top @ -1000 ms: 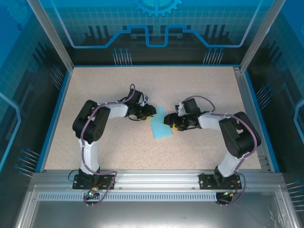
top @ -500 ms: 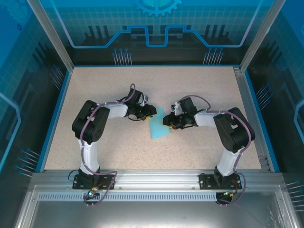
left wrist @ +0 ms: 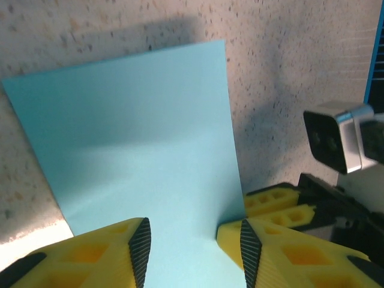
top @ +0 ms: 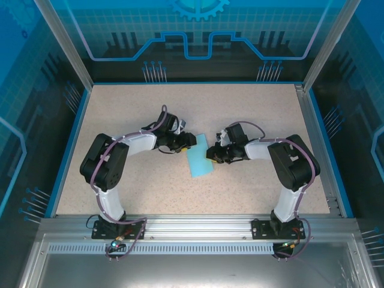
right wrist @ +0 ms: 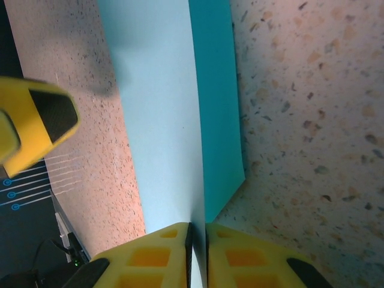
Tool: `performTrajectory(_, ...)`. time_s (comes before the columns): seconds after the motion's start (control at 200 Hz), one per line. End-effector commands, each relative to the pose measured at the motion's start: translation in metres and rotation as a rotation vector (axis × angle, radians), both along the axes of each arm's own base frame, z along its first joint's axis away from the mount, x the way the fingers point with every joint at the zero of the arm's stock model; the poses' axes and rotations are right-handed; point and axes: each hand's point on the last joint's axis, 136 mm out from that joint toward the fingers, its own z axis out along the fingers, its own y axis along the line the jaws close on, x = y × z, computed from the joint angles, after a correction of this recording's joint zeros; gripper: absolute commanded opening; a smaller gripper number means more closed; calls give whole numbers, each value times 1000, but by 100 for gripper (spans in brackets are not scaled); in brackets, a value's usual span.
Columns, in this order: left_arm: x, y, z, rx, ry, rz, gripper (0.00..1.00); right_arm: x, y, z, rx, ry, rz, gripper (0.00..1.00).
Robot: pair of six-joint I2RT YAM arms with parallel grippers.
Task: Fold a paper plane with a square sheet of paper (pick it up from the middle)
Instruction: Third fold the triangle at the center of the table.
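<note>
- The sheet of paper (top: 199,159) is light blue and lies on the speckled table (top: 138,108), just below the middle of the top view. It forms a narrow strip running up and down the frame.
- In the right wrist view the sheet shows a pale band on the left and a darker teal band on the right. The two bands meet along a straight line up the frame.
- The right gripper (right wrist: 197,235) sits at the bottom centre of its own view. Its yellow fingers are almost together and pinch the thin edge of the sheet.
- From above, this gripper meets the strip's right edge.
- The left gripper (left wrist: 193,255) is at the bottom of its own view. Its jaws stand moderately apart, with a black pad (left wrist: 140,249) on either side and the sheet's flat face behind them, unsqueezed.
- From above, it sits at the strip's upper left.
- Both arms bend in from the sides, their bases at the lower edge of the top view.
</note>
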Motion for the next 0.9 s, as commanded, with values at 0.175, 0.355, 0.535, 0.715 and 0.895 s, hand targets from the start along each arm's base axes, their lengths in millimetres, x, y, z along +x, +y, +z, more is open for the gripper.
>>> performTrajectory(0.175,-27,-4,-6,-27,49,32,44,-10,3,-10,-31,42,-74,12)
performTrajectory(0.355,-28,-1,-7,-24,50,62,44,-10,8,-7,-21,33,-137,11)
performTrajectory(0.535,-26,-1,-2,-28,43,65,44,-11,6,-5,-65,17,-206,12)
performTrajectory(0.715,-26,-1,-2,-27,43,66,44,-14,-1,-3,-96,11,-230,12)
performTrajectory(0.895,-24,-2,-1,-34,45,70,43,-16,-1,-3,-97,14,-232,12)
